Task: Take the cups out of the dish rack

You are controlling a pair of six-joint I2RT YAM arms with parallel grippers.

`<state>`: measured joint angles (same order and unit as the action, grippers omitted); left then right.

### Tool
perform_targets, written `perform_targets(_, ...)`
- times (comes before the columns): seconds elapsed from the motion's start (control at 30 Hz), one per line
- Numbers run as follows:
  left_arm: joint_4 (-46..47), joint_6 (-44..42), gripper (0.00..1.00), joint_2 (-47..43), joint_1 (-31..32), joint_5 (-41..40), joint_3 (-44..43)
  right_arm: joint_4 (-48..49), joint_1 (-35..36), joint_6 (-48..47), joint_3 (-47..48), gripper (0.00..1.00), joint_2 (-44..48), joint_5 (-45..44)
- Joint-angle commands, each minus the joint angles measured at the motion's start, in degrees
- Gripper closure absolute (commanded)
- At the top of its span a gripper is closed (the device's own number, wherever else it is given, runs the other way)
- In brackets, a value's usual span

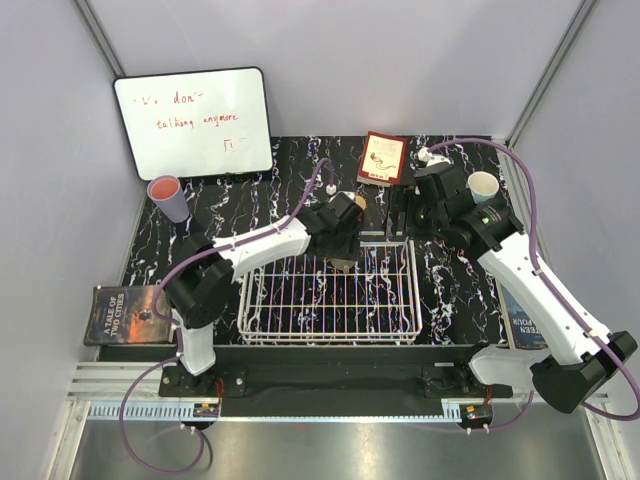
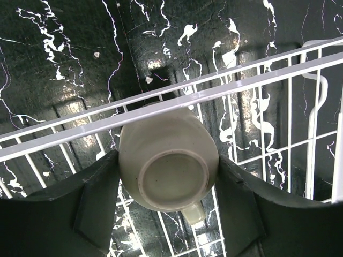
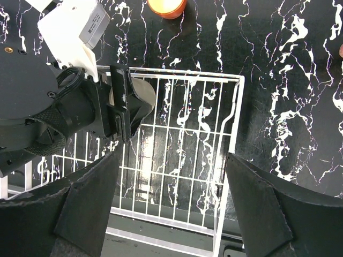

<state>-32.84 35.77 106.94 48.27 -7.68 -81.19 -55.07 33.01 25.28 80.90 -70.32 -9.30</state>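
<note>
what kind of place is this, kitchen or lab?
Looks like a lab test cell, not a kitchen: plain panel walls box in a marble-pattern table, a whiteboard leans at the back, and two robot arms are bolted along the near edge.

Cups, rack, books and board, counted
Four cups show clearly: one grey mug (image 2: 166, 166), one orange cup (image 3: 167, 5), one light blue cup (image 1: 483, 186), one lavender tumbler (image 1: 172, 202); one wire rack (image 1: 325, 338); three books (image 1: 120, 315), (image 1: 382, 158), (image 1: 520, 325); one whiteboard (image 1: 195, 120).

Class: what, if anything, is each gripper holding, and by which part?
The left gripper grips the upside-down grey-olive mug by the two opposite sides of its body, inside the dish rack. The right gripper is open and holds nothing.
</note>
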Motion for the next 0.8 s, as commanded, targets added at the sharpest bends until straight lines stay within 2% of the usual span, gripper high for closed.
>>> perform_targets(0.0,1.2,-0.44,1.0,-5.06,-0.02,-0.93,-0.81,2.33,0.3,-1.11,-0.22,0.13,2.21,0.07)
perform_targets(0.17,2.95,0.0,1.0,-12.35,-0.63,2.22,0.23,2.95,0.29,-1.2,-0.57,0.13,3.87,-0.72)
perform_targets(0.27,9.7,2.8,1.0,-19.64,-2.91,9.33,4.87,4.53,0.3,-0.76,-1.36,0.12,4.75,-0.02)
perform_targets(0.3,12.16,4.12,1.0,-23.4,-3.96,14.31,6.46,4.97,0.21,-0.58,-1.71,0.12,4.93,0.42)
perform_targets(0.5,41.65,18.97,1.0,-34.77,-12.67,33.22,22.28,11.11,0.3,0.74,-4.96,0.13,8.0,6.74)
perform_targets(0.57,48.19,24.59,1.0,-36.26,-14.69,36.67,26.84,13.84,0.21,1.26,-6.45,0.14,9.14,9.11)
perform_targets(0.6,55.18,26.53,1.0,-36.53,-15.22,39.38,28.26,14.72,0.29,1.53,-6.98,0.14,9.59,10.52)
perform_targets(0.77,73.94,37.78,1.0,-35.92,-16.02,44.5,35.64,21.66,0.29,3.72,-11.37,0.18,13.45,17.64)
